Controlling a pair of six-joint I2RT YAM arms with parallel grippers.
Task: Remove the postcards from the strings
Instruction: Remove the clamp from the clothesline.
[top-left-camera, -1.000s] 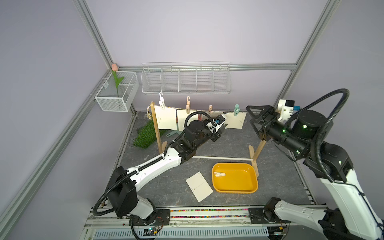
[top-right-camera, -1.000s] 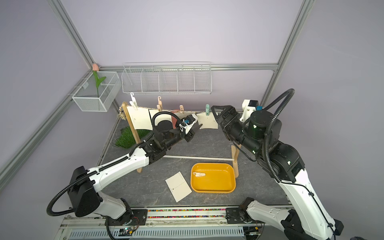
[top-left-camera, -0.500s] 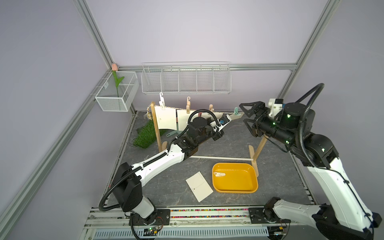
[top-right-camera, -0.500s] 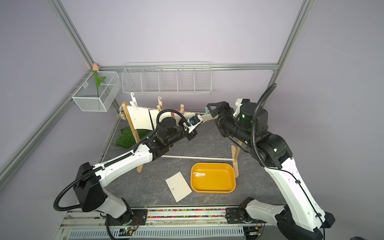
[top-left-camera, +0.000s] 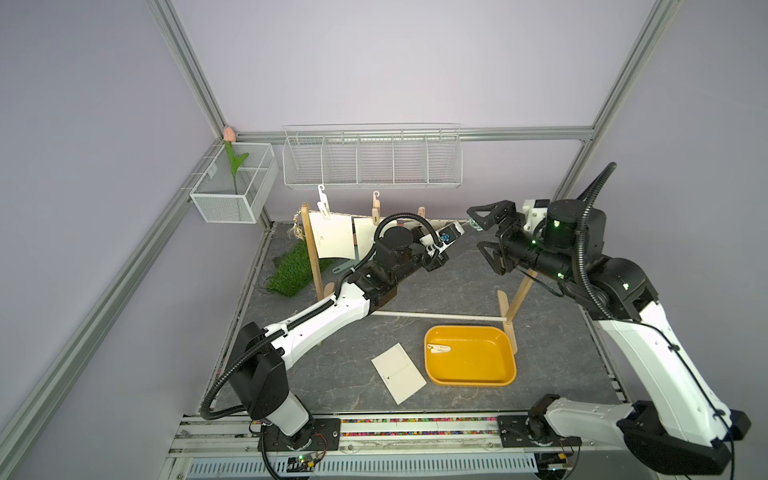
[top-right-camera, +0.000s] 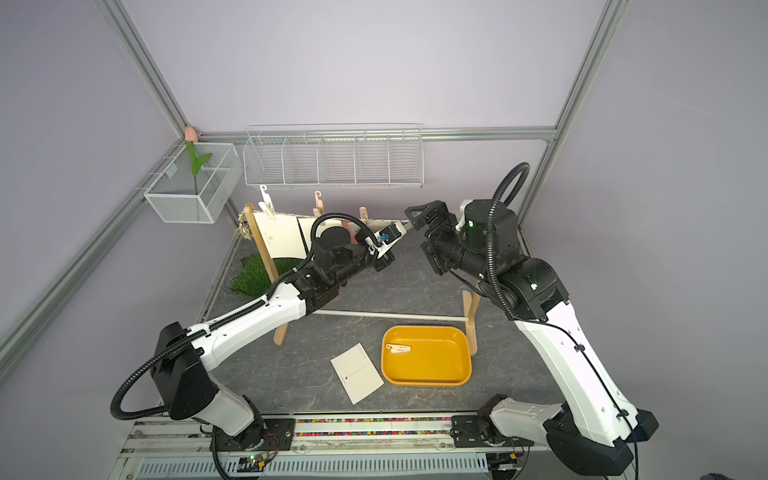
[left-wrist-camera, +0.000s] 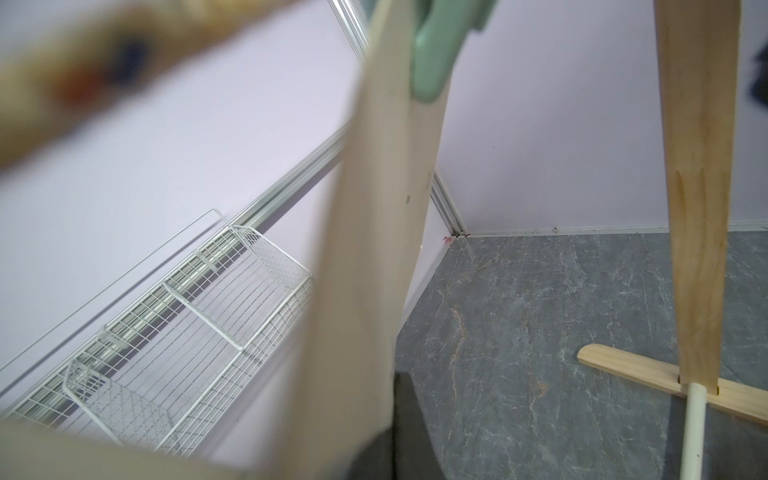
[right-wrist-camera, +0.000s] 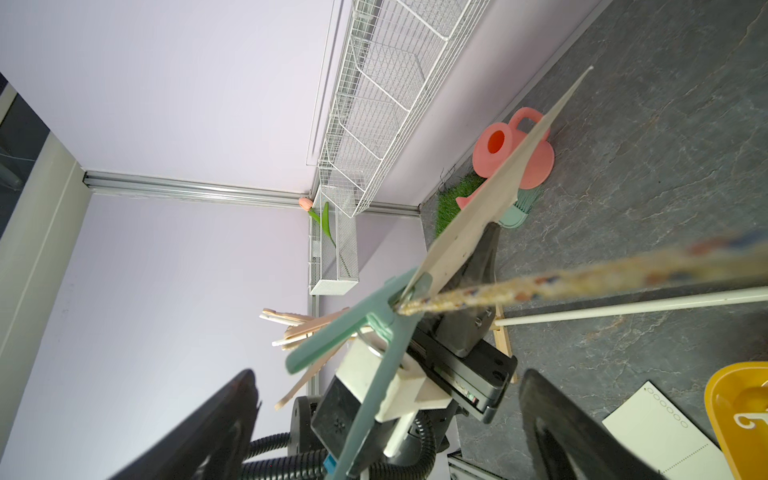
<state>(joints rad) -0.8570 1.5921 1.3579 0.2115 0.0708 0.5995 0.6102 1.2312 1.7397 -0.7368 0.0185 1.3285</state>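
Note:
A thin twisted string (right-wrist-camera: 582, 282) runs between the posts of a wooden frame (top-left-camera: 311, 253). Two postcards (top-left-camera: 332, 235) hang from it on the left side, under pegs. Further right a green peg (right-wrist-camera: 374, 324) pins another postcard (left-wrist-camera: 365, 249) to the string. My left gripper (left-wrist-camera: 392, 399) is shut on that card's lower part and shows in both top views (top-left-camera: 455, 228) (top-right-camera: 401, 228). My right gripper (right-wrist-camera: 386, 374) is open, with a finger on each side of the green peg's handles, not touching them (top-left-camera: 484, 232). One postcard (top-left-camera: 398, 373) lies flat on the floor.
A yellow tray (top-left-camera: 469, 376) near the front holds a white peg (top-left-camera: 438, 348). A white rod (top-left-camera: 436, 316) joins the frame's feet. At the back left lie a grass mat (top-left-camera: 291, 270) and a pink watering can (right-wrist-camera: 498, 153). A wire basket (top-left-camera: 372, 162) hangs on the rear wall.
My left gripper has reached up and closed on the postcard under the green peg. My right arm has swung left toward that peg, and its jaws have opened a little wider.

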